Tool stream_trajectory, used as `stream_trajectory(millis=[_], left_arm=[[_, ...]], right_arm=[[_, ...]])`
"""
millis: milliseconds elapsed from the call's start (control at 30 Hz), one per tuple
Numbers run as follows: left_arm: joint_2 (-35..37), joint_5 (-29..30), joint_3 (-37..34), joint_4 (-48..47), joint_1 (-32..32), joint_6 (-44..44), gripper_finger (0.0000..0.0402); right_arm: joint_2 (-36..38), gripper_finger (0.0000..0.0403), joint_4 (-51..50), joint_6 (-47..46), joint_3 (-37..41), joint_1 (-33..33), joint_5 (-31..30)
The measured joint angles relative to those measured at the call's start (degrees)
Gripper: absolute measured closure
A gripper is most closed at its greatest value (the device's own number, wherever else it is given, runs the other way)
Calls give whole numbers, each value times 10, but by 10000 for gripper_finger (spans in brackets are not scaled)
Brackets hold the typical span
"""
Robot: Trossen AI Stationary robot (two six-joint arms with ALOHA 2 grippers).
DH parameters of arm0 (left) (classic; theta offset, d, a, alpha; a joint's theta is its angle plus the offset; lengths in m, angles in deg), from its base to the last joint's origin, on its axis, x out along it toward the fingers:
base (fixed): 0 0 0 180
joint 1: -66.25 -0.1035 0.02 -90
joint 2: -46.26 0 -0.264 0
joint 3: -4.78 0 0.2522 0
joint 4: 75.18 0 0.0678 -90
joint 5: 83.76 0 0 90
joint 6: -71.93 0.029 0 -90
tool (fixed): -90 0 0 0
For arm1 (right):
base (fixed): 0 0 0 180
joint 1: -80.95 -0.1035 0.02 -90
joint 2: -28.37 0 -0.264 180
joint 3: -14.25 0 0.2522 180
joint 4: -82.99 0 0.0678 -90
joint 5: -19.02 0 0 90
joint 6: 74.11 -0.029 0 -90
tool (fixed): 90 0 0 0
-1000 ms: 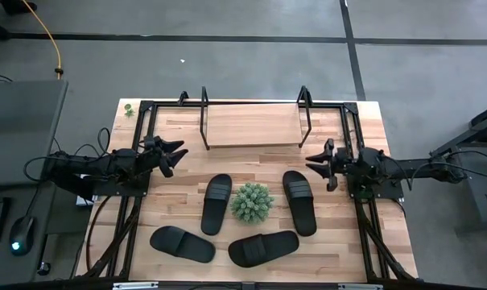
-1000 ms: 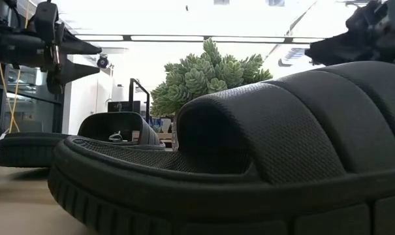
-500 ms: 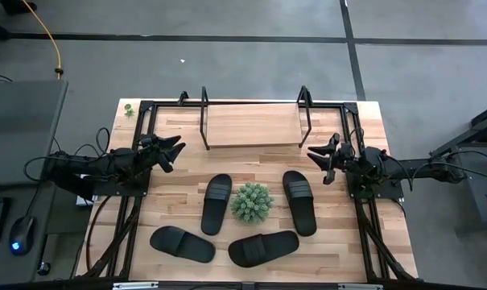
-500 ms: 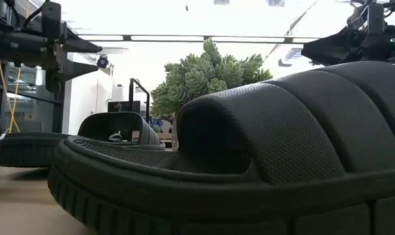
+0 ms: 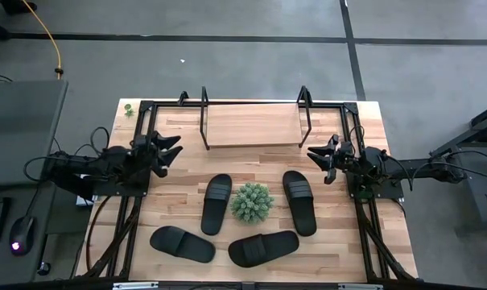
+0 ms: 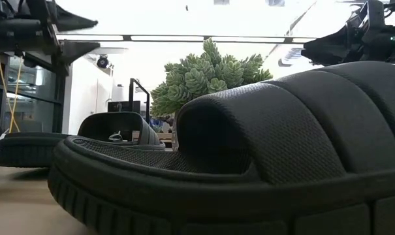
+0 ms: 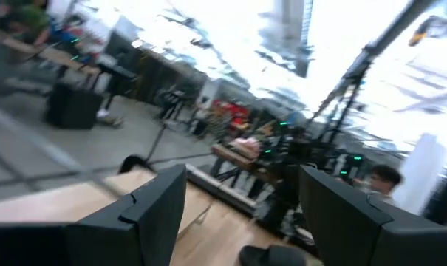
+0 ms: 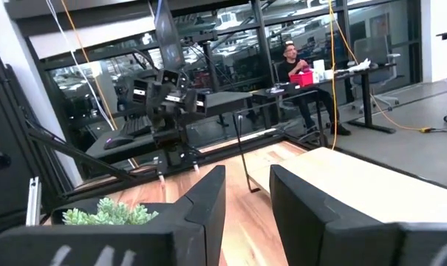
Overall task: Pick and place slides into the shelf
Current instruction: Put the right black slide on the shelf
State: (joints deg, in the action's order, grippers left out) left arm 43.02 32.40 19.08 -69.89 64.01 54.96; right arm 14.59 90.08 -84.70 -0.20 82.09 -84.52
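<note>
- While all four slides lie loose on the table, two flanking the spiky plant [image 5: 252, 201] and two nearer the front edge, the shelf [image 5: 253, 125] sits bare at the back.
- We see the left gripper [image 5: 169, 149] and the right gripper [image 5: 320, 155] hovering with fingers apart, holding nothing.
- Risk, we'd say: reaching for the left upright slide [image 5: 216, 203] or the right upright slide [image 5: 299, 201] could nudge the plant.
- No readable writing anywhere.

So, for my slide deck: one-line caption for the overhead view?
Four sandals and a plant before the bare shelf, both grippers open.
</note>
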Motion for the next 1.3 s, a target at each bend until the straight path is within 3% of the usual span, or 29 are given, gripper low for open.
stream_trajectory(millis=[233,500,733,1000,1300], left_arm=[[0,-62,11,17,0,12,156],[0,-135,68,-60,0,-14,156],[0,-162,74,-46,0,-71,156],[-25,-224,74,35,0,-84,156],[-156,-256,74,164,0,-103,156]], right_arm=[[0,304,7,-12,0,-1,0],[0,304,19,-11,0,-1,2],[0,304,99,-10,0,-2,74],[0,304,131,-10,0,-3,109],[-49,304,113,22,-68,-83,101]])
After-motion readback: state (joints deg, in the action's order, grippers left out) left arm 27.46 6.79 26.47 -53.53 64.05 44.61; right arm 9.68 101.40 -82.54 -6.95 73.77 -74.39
